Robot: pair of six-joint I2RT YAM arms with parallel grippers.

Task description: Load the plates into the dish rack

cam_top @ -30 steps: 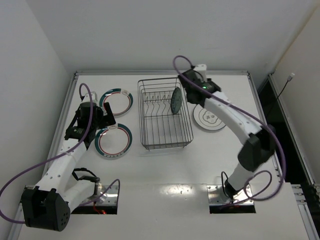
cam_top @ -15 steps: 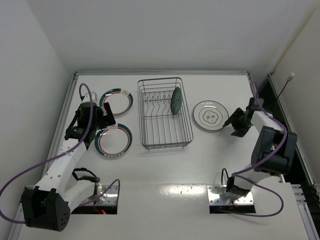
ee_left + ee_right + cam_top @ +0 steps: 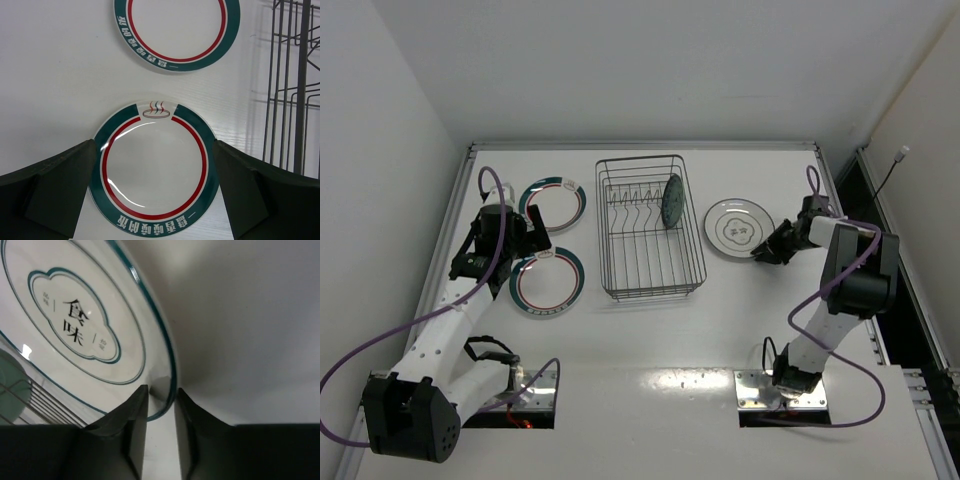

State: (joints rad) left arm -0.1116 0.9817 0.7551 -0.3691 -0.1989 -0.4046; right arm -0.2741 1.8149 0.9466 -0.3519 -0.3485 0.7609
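The dish rack (image 3: 616, 240) stands mid-table with the small teal-blue plate (image 3: 672, 201) upright among its tines. Two teal-rimmed plates lie flat to its left, one far (image 3: 553, 204) and one near (image 3: 547, 281). My left gripper (image 3: 523, 243) is open above the near plate (image 3: 155, 170), one finger on each side of it. The grey-ringed plate (image 3: 738, 228) lies to the right of the rack. My right gripper (image 3: 767, 250) is closed to a narrow gap over its near-right rim (image 3: 167, 365).
The far teal-rimmed plate (image 3: 175, 30) and the rack's wires (image 3: 300, 75) show in the left wrist view. Rack wires (image 3: 40, 405) lie just beyond the grey-ringed plate in the right wrist view. Raised table edges run along the left, back and right.
My right arm left the rack, where the teal-blue plate now stands, swung out to the right, then came in to the grey-ringed plate's rim. The left arm has not moved.
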